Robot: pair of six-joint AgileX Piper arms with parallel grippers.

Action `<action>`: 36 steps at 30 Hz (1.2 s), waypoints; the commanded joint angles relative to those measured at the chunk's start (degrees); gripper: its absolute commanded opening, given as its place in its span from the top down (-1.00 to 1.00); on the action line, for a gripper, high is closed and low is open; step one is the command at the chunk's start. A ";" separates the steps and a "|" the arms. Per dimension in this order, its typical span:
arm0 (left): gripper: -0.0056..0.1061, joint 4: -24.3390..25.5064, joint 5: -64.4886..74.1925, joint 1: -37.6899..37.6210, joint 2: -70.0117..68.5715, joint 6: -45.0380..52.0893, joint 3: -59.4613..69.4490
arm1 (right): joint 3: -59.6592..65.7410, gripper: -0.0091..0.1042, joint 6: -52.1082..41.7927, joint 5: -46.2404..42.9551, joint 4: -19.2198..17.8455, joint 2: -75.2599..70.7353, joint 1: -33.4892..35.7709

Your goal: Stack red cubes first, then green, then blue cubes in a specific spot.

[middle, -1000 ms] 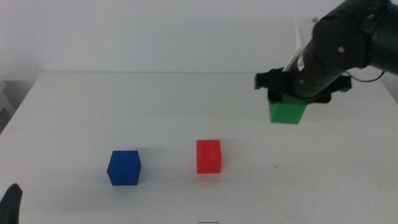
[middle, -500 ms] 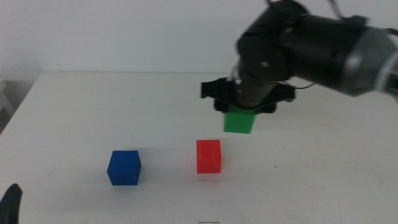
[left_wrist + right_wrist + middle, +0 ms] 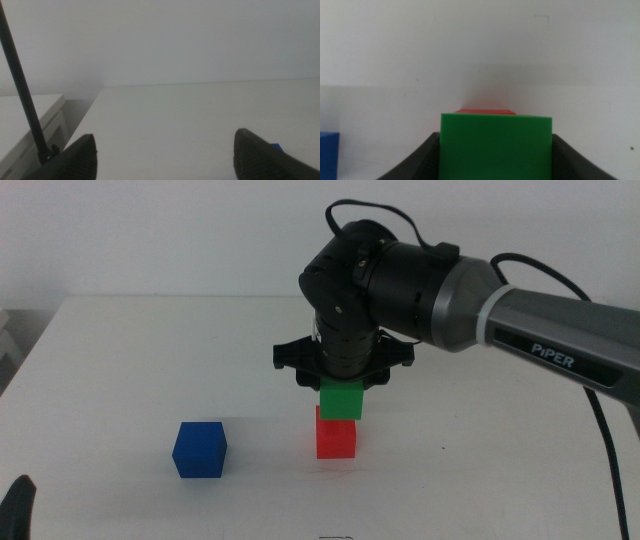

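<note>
Since the earlier frames the right hand (image 3: 341,380) has swung left across the desk (image 3: 120,360), carrying the green cube (image 3: 341,401), which it pinches directly over the red cube (image 3: 336,436), touching or nearly so. The blue cube (image 3: 199,450) sits apart to the left. The left hand (image 3: 165,155) waits at the near-left edge, spread apart.

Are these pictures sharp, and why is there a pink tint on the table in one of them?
Middle view: sharp, evenly lit, soft shadows beside the blue cube and red cube. Right wrist view: the green cube in the right gripper is crisp; the pink tint looks like the red cube's reflected glow. Left wrist view: dim, left gripper jaws blurred.
</note>
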 commanded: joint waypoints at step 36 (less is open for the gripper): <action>-0.78 -0.26 -4.43 -0.13 -1.14 -0.68 -0.18 | -2.04 0.77 -4.82 -2.75 -2.73 0.36 -0.16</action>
